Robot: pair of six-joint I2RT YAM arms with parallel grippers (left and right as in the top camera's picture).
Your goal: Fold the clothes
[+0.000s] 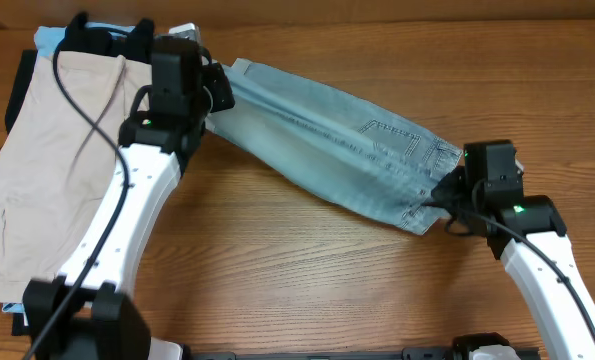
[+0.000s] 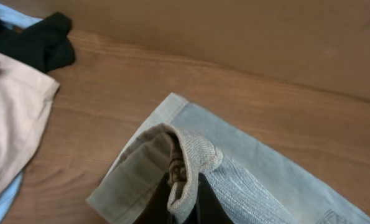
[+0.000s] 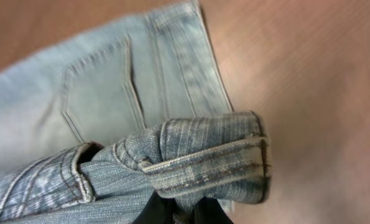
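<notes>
Wooden bench (image 1: 307, 270), plain brown backdrop beyond. Nearest, the right arm (image 1: 547, 250) has its jaws clamped on a bunched band at the right end of the denim shorts (image 1: 327, 135). The left arm (image 1: 127, 200) has its jaws pinched on the opposite edge. The shorts span mid-bench between both holds, judged a fold to lay the held half over the other half. Further left, beige shorts (image 1: 47, 170) lie piled with a black garment (image 2: 35, 40) and a sky-blue garment (image 1: 45, 38), already folded.

The left arm (image 1: 142, 190) and right arm (image 1: 542, 272) have white rounded links, black boxy joints, small green lights and black cables; the left gripper (image 2: 183, 198) is black.
</notes>
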